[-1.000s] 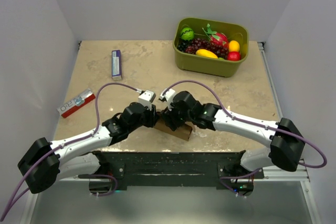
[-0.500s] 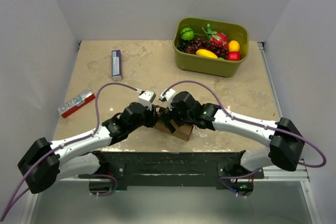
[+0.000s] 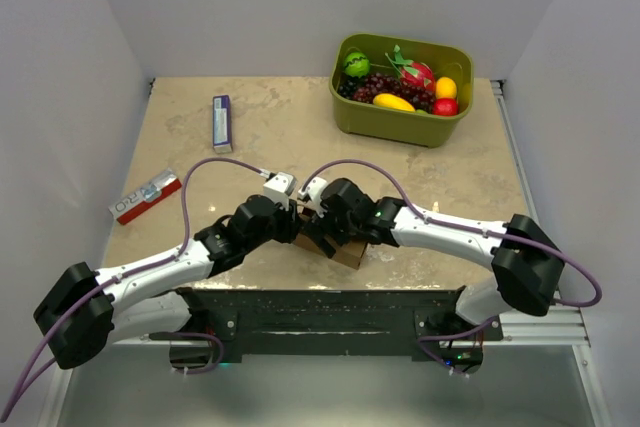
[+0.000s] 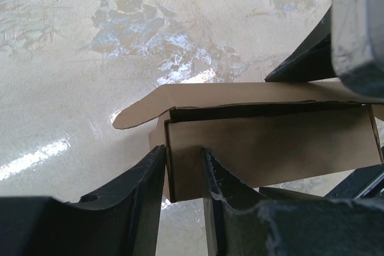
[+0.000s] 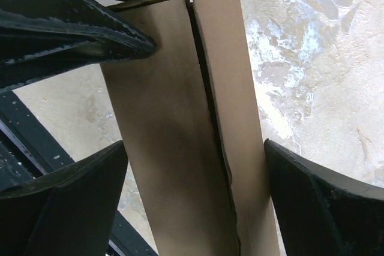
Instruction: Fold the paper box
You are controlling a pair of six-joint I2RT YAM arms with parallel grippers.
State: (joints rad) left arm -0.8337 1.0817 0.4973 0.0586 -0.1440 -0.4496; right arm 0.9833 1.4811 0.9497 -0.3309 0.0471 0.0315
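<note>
Box [image 4: 270, 142] looks light and easily creased; grip a wall edge. Left end effector [image 4: 183, 175] pinches its end wall; right end effector [image 5: 192, 172] straddles it, wide open

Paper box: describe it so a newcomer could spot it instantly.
On the marbled table, look near the front edge, centre, where both arms meet. The paper box lies there, pinched by the left gripper, the right gripper straddling it. It is plain brown unprinted cardboard, unlike the printed purple-and-white box and red-and-white box at far left.
</note>
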